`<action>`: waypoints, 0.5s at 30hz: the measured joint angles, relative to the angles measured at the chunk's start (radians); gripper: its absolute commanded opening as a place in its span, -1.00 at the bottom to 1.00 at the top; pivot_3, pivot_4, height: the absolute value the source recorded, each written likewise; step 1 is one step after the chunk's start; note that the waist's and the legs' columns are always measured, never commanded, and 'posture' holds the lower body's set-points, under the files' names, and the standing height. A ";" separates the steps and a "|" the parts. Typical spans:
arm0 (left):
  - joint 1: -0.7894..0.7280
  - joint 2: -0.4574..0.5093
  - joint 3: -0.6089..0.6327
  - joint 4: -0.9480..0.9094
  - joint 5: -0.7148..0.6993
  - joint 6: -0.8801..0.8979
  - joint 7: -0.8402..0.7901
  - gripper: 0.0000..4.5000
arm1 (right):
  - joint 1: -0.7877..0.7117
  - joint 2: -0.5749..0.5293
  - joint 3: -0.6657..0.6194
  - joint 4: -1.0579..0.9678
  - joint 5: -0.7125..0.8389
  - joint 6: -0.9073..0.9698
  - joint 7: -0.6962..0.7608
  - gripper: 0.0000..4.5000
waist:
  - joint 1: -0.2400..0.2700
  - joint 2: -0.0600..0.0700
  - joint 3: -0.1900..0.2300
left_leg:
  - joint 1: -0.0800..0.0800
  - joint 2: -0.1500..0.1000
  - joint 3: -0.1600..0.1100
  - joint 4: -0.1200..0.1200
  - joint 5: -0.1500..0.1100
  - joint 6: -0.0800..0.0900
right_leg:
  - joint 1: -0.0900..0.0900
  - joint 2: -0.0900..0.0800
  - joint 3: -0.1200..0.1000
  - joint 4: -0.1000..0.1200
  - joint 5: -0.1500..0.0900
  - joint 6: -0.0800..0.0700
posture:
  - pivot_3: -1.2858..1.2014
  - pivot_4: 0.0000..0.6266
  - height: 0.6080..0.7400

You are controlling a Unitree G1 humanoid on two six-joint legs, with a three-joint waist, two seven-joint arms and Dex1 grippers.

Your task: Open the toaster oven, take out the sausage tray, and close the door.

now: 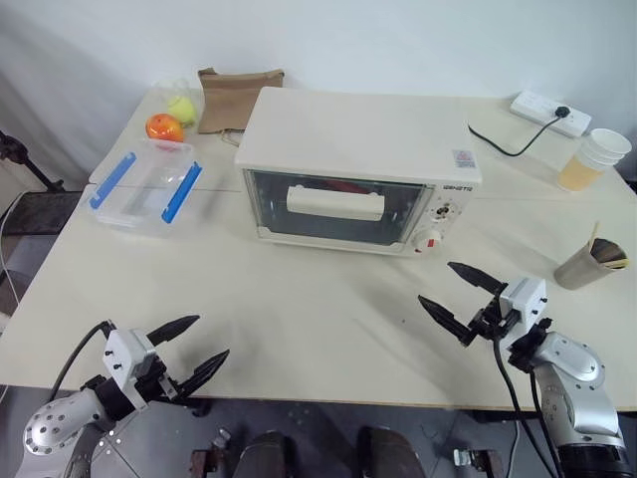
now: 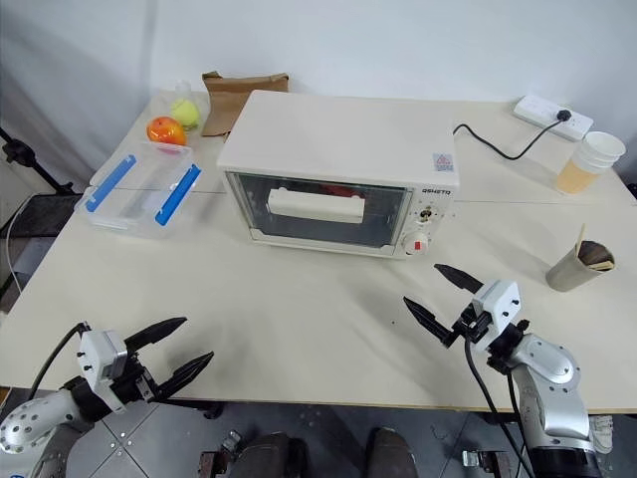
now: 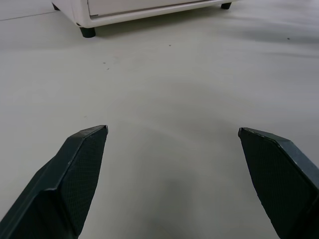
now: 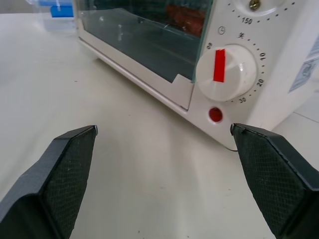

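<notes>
- The oven [image 1: 358,174] is sitting toward 12 o'clock on the counter [image 1: 299,309], its glass door [image 1: 333,206] shut and the bar handle [image 1: 335,204] across its middle.
- Through the glass you are glimpsing red sausages [image 4: 187,12]; the tray under them is too dim to make out.
- Your left gripper [image 1: 199,351] is hovering at 7 o'clock by the near counter edge, jaws spread wide, holding nothing.
- Your right gripper [image 1: 460,299] is hovering at 5 o'clock, jaws also wide and empty, pointing at the oven's knob [image 4: 227,69] corner.
- A clear box [image 1: 146,186] with blue clips is lying at 10 o'clock, fruit [image 1: 164,127] just behind it.
- Cups [image 1: 594,159] are standing at 2 o'clock.
</notes>
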 measured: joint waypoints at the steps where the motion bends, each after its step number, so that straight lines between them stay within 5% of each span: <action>1: -0.001 0.000 0.000 0.001 0.003 0.000 0.005 0.99 | 0.000 -0.001 0.000 0.002 0.000 0.000 0.004 1.00 | 0.000 0.000 0.000 | 0.000 0.000 0.000 0.000 0.000 0.000 | 0.000 0.000 0.000 0.000 0.000 0.000 | 0.03 -0.52 1.00; 5: -0.017 0.000 0.001 0.013 -0.001 -0.006 0.010 0.99 | -0.001 -0.012 0.001 0.011 0.010 0.013 0.044 1.00 | 0.000 0.000 0.000 | 0.000 0.000 0.000 0.000 0.000 0.000 | 0.000 0.000 0.000 0.000 0.000 0.000 | 0.03 -0.52 1.00; 11: -0.218 0.124 0.117 0.011 -0.427 0.280 -0.056 0.99 | -0.013 -0.045 0.042 -0.184 0.162 0.239 0.062 1.00 | 0.001 0.000 0.001 | -0.001 0.004 -0.004 0.003 0.001 -0.002 | 0.001 -0.001 0.000 0.003 0.000 -0.001 | 0.03 -0.52 1.00; 15: -0.302 0.198 0.165 -0.012 -0.542 0.393 -0.069 0.99 | -0.130 -0.028 0.072 -0.291 0.229 0.388 -0.037 1.00 | -0.020 0.003 0.000 | 0.001 0.003 -0.002 0.002 0.001 -0.003 | 0.001 0.001 -0.001 0.004 0.000 -0.001 | 0.03 -0.52 1.00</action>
